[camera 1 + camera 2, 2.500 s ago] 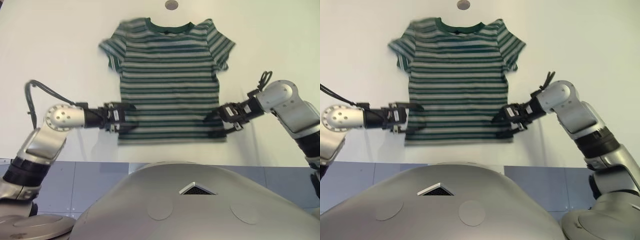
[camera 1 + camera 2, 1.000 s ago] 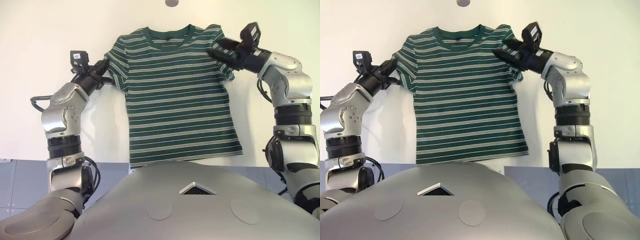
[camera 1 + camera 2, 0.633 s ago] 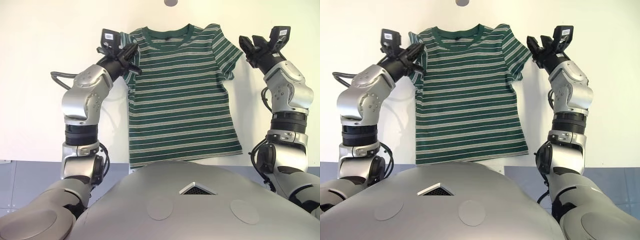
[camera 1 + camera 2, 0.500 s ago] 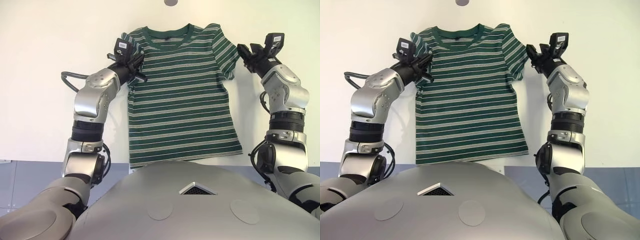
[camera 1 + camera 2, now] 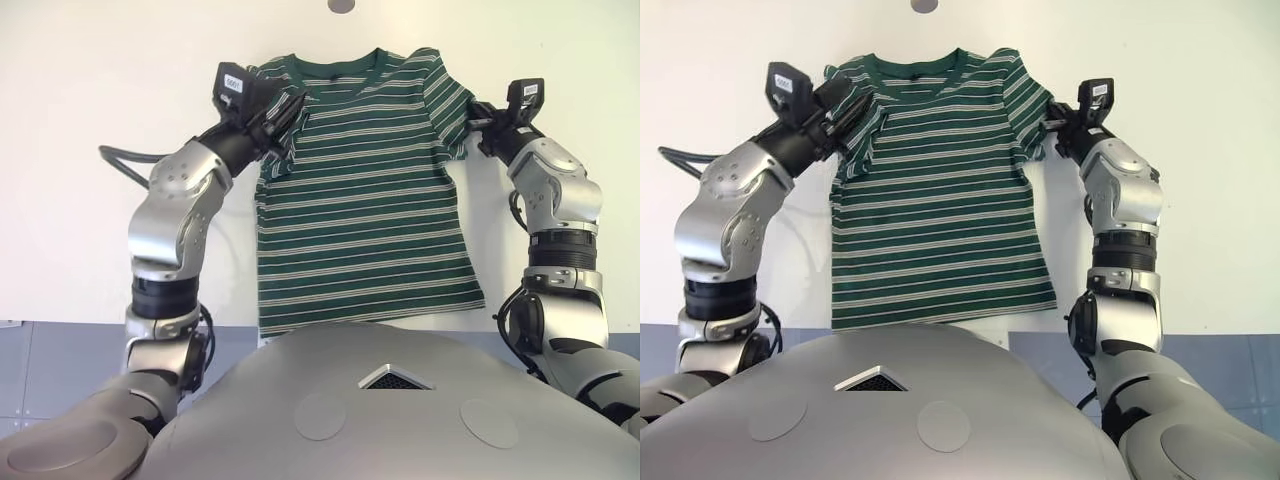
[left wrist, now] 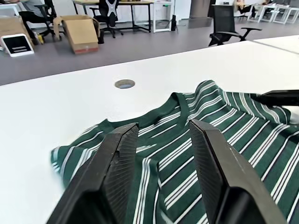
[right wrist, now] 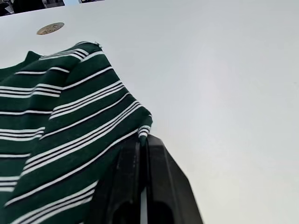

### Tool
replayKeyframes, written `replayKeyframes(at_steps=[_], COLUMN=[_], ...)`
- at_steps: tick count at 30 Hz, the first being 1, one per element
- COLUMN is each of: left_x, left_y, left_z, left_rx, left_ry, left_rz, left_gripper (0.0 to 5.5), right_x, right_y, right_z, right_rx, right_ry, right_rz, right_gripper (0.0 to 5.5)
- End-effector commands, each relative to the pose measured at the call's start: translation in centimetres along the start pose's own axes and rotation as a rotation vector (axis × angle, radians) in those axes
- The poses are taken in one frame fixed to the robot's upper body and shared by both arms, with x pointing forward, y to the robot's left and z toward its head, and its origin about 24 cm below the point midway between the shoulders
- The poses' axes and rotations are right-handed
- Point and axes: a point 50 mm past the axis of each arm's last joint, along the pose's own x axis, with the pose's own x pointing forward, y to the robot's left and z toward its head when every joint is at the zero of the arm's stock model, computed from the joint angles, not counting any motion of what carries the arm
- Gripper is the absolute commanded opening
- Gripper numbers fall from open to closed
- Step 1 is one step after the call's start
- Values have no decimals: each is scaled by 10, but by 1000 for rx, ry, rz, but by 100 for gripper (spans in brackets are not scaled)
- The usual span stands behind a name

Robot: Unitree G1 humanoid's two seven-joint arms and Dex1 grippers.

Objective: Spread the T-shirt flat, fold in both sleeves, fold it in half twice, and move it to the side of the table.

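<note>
A green T-shirt (image 5: 365, 220) with white stripes lies flat on the white table (image 5: 90, 90), collar at the far side. Its left sleeve (image 5: 272, 150) is folded in over the body. My left gripper (image 5: 290, 104) hovers just above that fold near the collar, open, with nothing between its fingers (image 6: 117, 158). The right sleeve (image 5: 448, 98) still spreads outward. My right gripper (image 5: 478, 118) sits at that sleeve's outer edge, and in the right wrist view it (image 7: 142, 140) is shut on the sleeve hem (image 7: 88, 116).
A round cable hole (image 5: 341, 6) sits in the table just beyond the collar. Bare white table extends on both sides of the shirt. The table's front edge (image 5: 60, 321) runs just below the shirt's hem.
The left gripper has lifted and moved well across toward the collar, leaving the left sleeve folded in. The right gripper moved in to the right sleeve's edge and shut on its hem.
</note>
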Motion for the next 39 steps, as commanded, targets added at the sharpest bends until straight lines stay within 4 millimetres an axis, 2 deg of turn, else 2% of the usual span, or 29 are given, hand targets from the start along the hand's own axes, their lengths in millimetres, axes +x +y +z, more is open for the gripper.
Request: replayKeyframes(at_steps=[1,5,8,11,13,15,17,18,21,23,24,25,27,31,35,39], left_x=[-28,-47,-57,-73,-83,-93,-102,-108,-131,-150,-160,-169,-181,-188,-185,-184], left_y=[3,-8,-17,-30,-33,-31,-24,-19,0,5,1,-4,-14,-31,-43,-48], left_z=[-5,-10,-9,-4,1,3,3,4,3,1,-4,-12,-27,-43,-52,-60], left_rx=[72,162,231,317,368,407,482,533,719,854,915,984,1089,1177,1186,1182], left_ry=[47,117,163,205,241,285,345,380,517,534,525,508,438,266,151,131], left_rz=[58,33,-38,-196,-279,-344,-392,-428,-553,-623,-669,-723,-806,-834,-818,-850], left_gripper=[195,195,195,195,233,277,315,339,393,430,435,435,435,435,435,435], right_x=[-4,-7,-3,7,15,17,9,-2,-49,-89,-108,-125,-145,-163,-171,-165], right_y=[16,61,91,94,98,102,95,86,55,32,20,8,-9,-14,-18,-10], right_z=[23,49,44,21,17,24,36,44,54,42,36,29,14,-10,-22,-35], right_rx=[-114,-287,-368,-406,-394,-374,-383,-421,-677,-907,-1003,-1093,-1250,-1367,-1439,-1415], right_ry=[-65,-113,-55,75,89,48,-6,-33,5,148,215,283,337,270,231,142], right_rz=[37,141,248,248,249,288,351,416,676,884,983,1063,1179,1323,1392,1379], right_gripper=[1,1,1,1,52,98,140,164,226,265,288,288,288,288,288,288])
